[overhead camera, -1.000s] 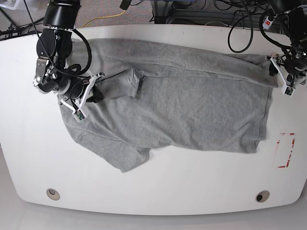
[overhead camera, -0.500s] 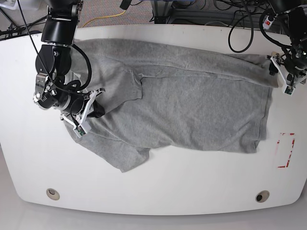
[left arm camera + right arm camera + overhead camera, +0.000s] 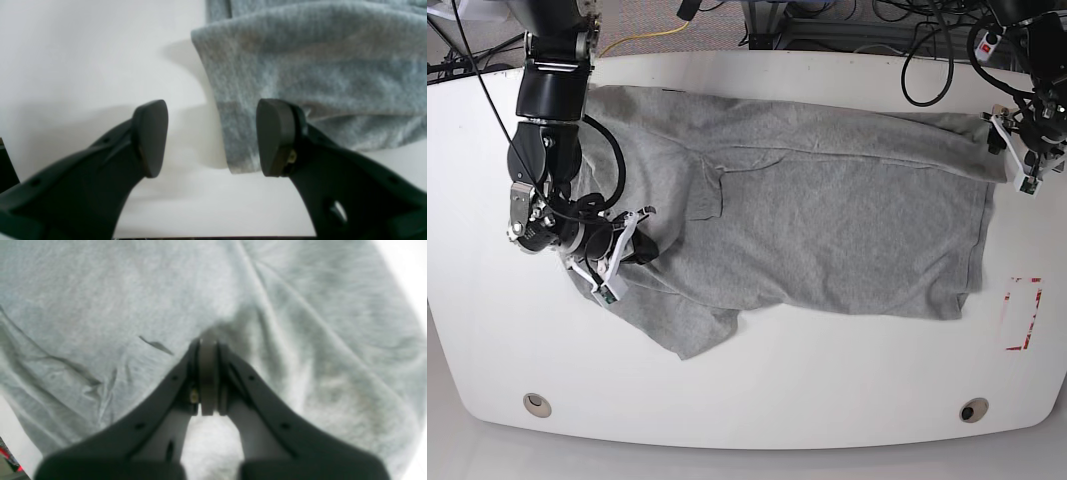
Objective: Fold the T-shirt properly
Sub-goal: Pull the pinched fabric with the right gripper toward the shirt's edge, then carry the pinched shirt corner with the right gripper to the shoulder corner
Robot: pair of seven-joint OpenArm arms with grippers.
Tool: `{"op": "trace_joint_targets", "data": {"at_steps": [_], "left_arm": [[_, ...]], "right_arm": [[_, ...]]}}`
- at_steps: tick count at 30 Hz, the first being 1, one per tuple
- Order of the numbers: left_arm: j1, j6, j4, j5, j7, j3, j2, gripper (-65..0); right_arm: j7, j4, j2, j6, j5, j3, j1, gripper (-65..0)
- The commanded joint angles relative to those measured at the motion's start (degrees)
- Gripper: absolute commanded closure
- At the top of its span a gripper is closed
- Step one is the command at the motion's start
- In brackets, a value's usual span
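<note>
A: In the left wrist view, what is the left gripper (image 3: 211, 136) doing?

B: Its jaws stand apart, straddling a corner of the T-shirt (image 3: 300, 73) on the white desk (image 3: 83, 60), nothing clamped. I'd say it must close on that corner next.

A: And the right wrist view?

B: The right gripper (image 3: 208, 373) is pressed together on a pinch of grey cloth.

A: Base view?

B: The T-shirt (image 3: 827, 220) lies partly folded and rumpled. The right arm reaches down at the sleeve end, the left gripper (image 3: 1024, 160) hovers at the hem; folding already under way, I judge
</note>
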State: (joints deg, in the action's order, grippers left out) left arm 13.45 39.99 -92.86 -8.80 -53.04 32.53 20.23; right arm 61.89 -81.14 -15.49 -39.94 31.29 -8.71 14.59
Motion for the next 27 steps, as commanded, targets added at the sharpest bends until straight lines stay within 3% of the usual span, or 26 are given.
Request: {"op": "trace_joint_targets", "data": {"at_steps": [1,6,9,19,27], "left_arm": [[-0.3,0.0,-1.2,-0.2,0.8,0.5,1.1,-39.0],[-0.3,0.0,-1.2,-0.4,0.8,0.5,1.1,-39.0],[-0.3,0.0,-2.2,-0.4,0.8,0.5,1.0,-39.0],[0.6,0.0,-11.8,-0.3,0.8,0.4,-2.8,-39.0],[3.1,0.0,-13.6,-0.2,0.9,-0.1,-3.0,-39.0]], "right_arm": [[-1.1,0.5,-1.1,-0.1,0.7,-0.3,2.0,-11.3],[-0.8,-4.5,-4.0,-0.1,0.7,-2.4,-0.7,-47.1],[-0.7,-10.9,-4.9,-0.1,0.7,-6.2,-5.3,-56.4],[2.6,-24.4,-5.3,-0.1,0.7,-21.7,-22.7,-53.0],[7.4,-27.9,-0.4,-0.1,0.7,-32.8,-32.0,-53.0]]}}
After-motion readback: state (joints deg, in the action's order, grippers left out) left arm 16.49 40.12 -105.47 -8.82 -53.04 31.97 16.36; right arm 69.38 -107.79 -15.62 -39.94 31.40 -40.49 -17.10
